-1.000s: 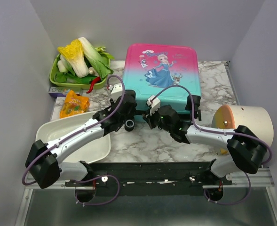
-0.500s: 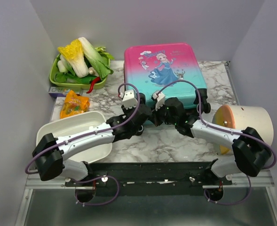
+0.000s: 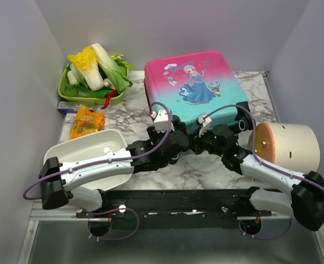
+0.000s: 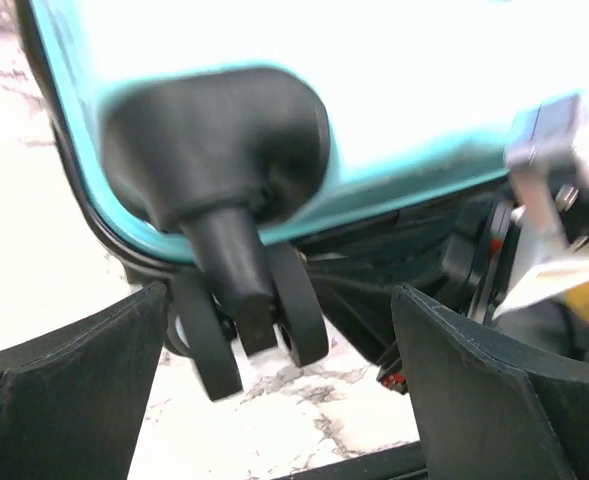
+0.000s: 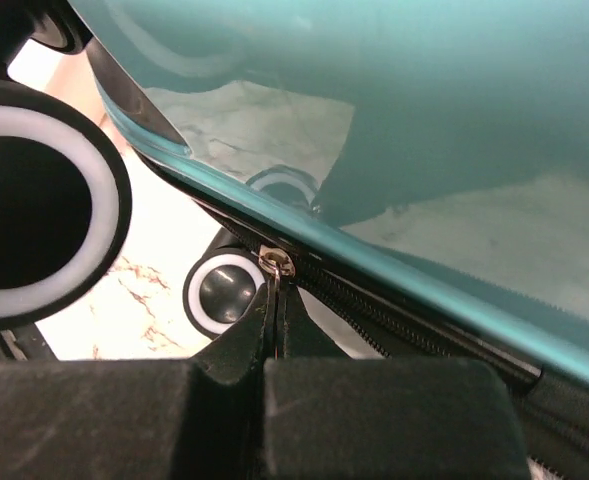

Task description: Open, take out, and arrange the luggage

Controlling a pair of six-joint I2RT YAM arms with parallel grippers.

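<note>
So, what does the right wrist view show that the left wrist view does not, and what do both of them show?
Only the right wrist view: the right gripper shut on the small metal zipper pull, on the dark zipper track below the shell's edge. Only the left wrist view: the left gripper open, and the rounded black wheel housing at the suitcase corner. Both: the teal hard shell of the suitcase, black suitcase wheels and the white marble table.
</note>
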